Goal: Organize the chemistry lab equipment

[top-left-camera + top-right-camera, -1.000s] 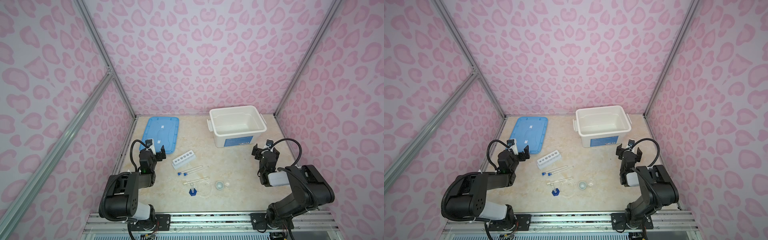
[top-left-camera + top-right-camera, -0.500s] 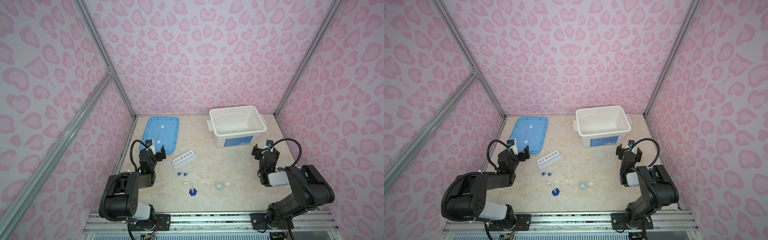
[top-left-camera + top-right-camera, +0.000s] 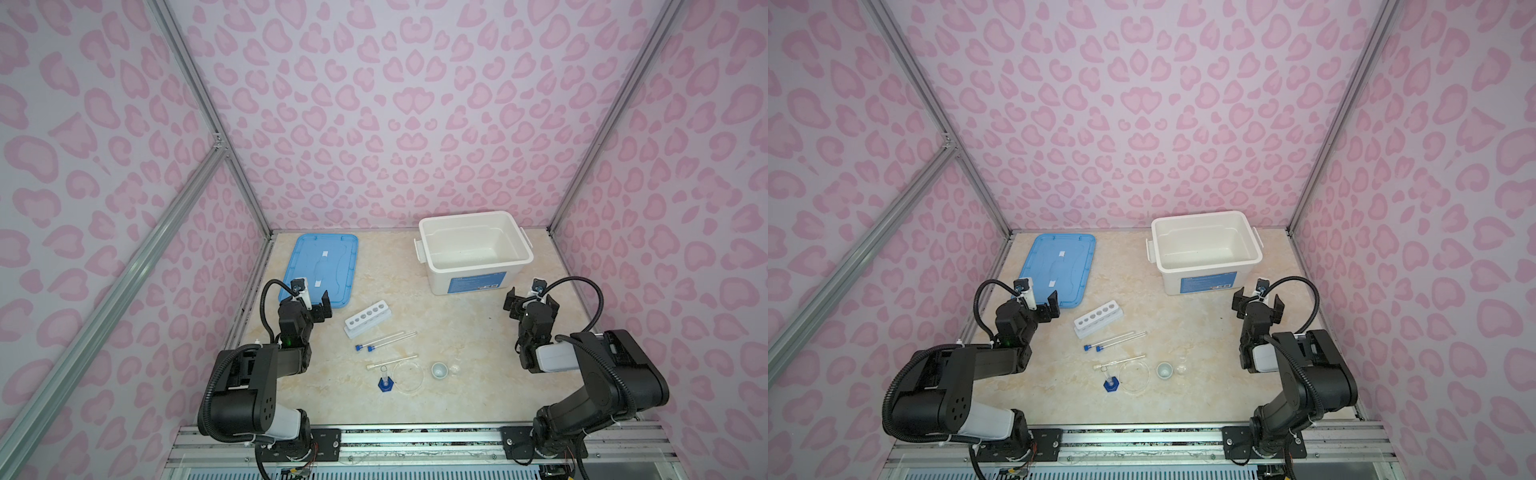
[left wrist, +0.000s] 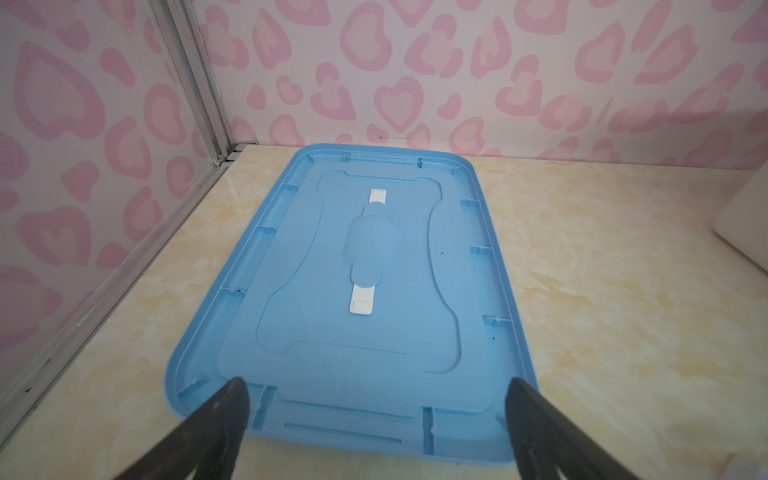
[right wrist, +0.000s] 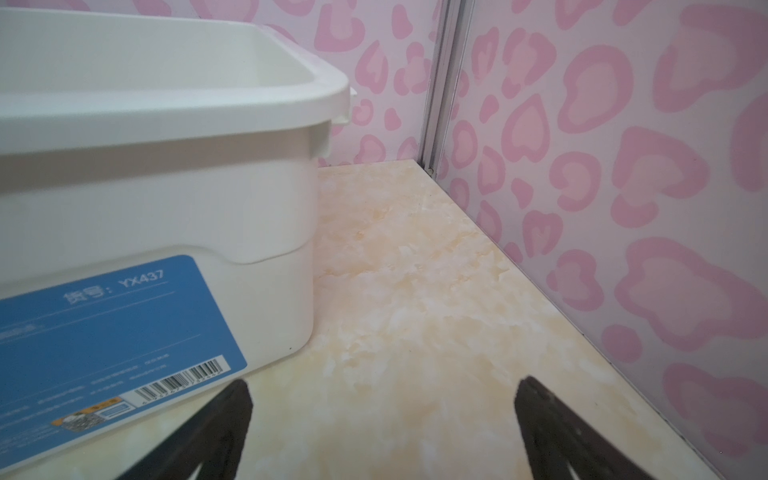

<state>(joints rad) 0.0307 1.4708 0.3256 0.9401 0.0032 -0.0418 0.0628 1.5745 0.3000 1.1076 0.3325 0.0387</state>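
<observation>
Three pink heart-print walls — one beige marbled tabletop

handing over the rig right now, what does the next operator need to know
Left gripper open, empty, at the blue lid's near edge.
Right gripper open, empty, beside the white bin.
Six-hole rack empty; two blue-capped test tubes and the white-capped test tube lie loose beside it.
Blue-based cylinder, petri dish, small white cup sit nearer the arms' bases.
Done: nothing yet. Left: all of it.
</observation>
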